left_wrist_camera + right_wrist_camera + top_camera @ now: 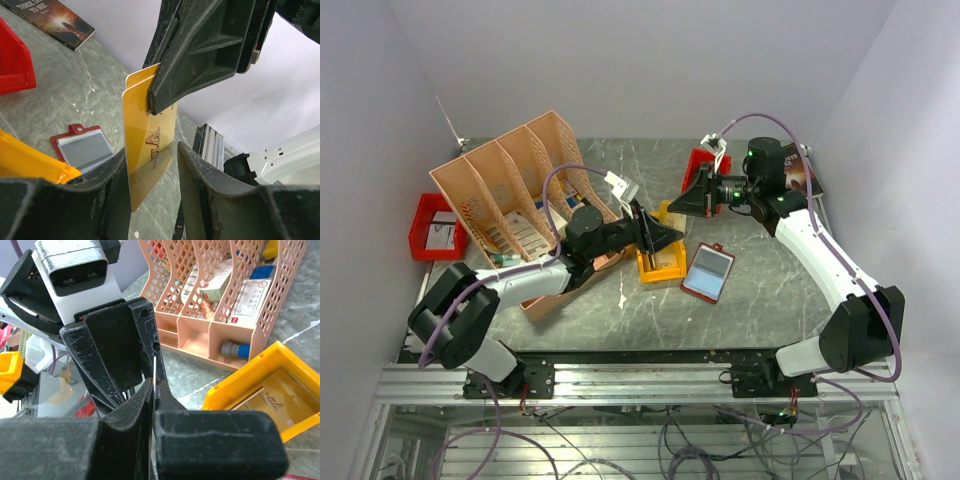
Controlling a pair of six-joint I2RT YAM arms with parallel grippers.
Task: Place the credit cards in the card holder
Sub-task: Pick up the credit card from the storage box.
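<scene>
The right pincer [156, 102] is clamped on the upper edge of an orange-yellow credit card [145, 125] and holds it upright above the bench [760, 290]. The left pincer [151, 155] stands half spread around the card's lower part; whether its pads press it cannot be told. The red card holder [708, 272] lies open just right of centre. Beside it, a yellow bin [240, 375] holds a tan printed card [272, 400].

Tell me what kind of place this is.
Probably a robotics lab test cell: plain white panels box in a marble-patterned tabletop, the left arm and right arm are bolted to an aluminium rail, and loose cables hang underneath.
</scene>
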